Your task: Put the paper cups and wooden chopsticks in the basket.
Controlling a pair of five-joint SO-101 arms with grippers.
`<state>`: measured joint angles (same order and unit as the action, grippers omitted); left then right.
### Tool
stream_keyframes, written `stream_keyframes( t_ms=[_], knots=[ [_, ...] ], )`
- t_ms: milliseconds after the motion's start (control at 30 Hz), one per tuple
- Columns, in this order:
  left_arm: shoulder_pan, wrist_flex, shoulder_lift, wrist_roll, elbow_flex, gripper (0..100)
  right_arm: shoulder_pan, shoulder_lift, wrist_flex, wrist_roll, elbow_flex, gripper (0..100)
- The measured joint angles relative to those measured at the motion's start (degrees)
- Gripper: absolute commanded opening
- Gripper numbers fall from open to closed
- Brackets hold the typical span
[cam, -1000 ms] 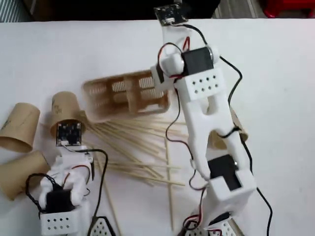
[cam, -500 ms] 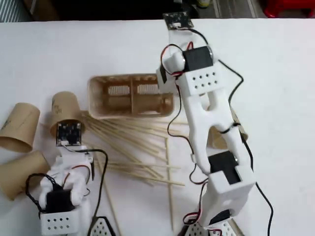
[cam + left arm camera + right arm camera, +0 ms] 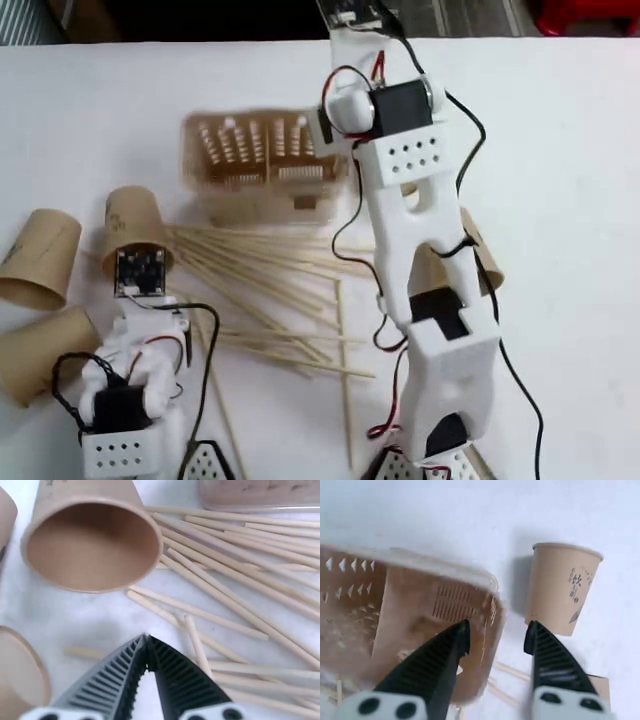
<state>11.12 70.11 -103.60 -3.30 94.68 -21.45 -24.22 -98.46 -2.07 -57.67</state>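
A tan slotted basket (image 3: 262, 160) is tipped up at the table's middle, with wooden chopsticks (image 3: 270, 290) fanned out on the near side of it. My right gripper (image 3: 498, 632) straddles the basket's (image 3: 405, 615) end wall, one finger inside and one outside, open around it. A paper cup (image 3: 565, 595) lies on its side just past that end. Three paper cups lie at the left (image 3: 40, 258) (image 3: 40, 350) (image 3: 135, 215). My left gripper (image 3: 146, 640) is shut and empty, just short of the open mouth of a lying cup (image 3: 92, 545) and beside chopsticks (image 3: 225, 555).
The right arm (image 3: 410, 200) stretches over the chopsticks and partly hides another paper cup (image 3: 482, 262). The left arm (image 3: 130, 360) sits at the near left among the cups. Bare white table lies to the far left and right.
The right arm has swung the basket from skewed to square, then carried it away from the chopsticks and tipped it up. The left arm has not moved.
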Motion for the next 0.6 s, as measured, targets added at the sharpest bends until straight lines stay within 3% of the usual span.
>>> stream_keyframes(
  t_ms=[367, 600],
  knots=[
    [0.00, 0.00, 0.00, 0.00, 0.00, 3, 3.16, 0.88, 0.00, -1.76, -3.34, 19.1],
    [0.00, 0.00, 0.00, 0.00, 0.00, 3, 11.87, 11.16, 0.00, -2.64, 13.19, 19.0]
  ],
)
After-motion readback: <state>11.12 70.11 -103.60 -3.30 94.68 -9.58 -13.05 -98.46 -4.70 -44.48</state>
